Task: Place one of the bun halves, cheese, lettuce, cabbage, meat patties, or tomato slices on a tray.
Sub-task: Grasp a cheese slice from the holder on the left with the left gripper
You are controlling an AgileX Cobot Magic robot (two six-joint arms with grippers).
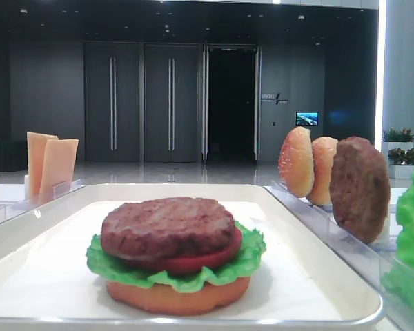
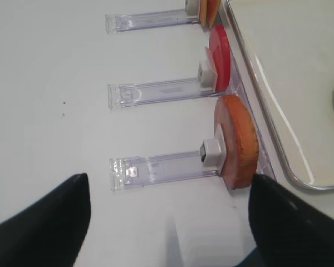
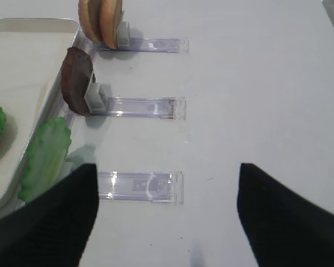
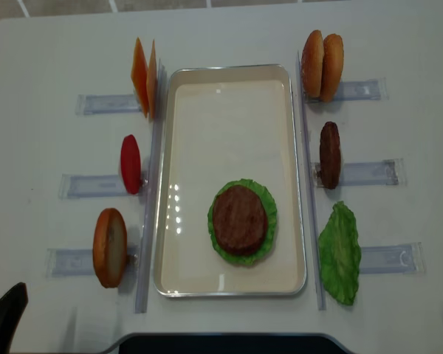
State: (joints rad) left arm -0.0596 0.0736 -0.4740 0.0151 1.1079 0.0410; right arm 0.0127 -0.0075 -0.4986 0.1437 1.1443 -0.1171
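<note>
Left fingers (image 2: 170,222) stand spread wide above the bare white desk (image 4: 29,147), pinching nothing; in front of them a bun half (image 2: 239,142) stands on edge at the end of a clear rack (image 2: 161,167). Past it come a red tomato slice (image 2: 220,58) and two cheese slices (image 4: 145,76), each upright in its own rack. Mid-desk lies the white tray (image 4: 229,103), carrying a stack: bun bottom (image 1: 176,298), lettuce (image 1: 245,262), tomato (image 1: 207,261), and a meat patty (image 1: 167,226) on top. Right of the tray stand two bun halves (image 4: 322,65), another patty (image 4: 329,155), and a lettuce leaf (image 4: 340,252). Right fingers (image 3: 167,217) hover spread apart over bare desk by the lettuce rack, gripping nothing.
</note>
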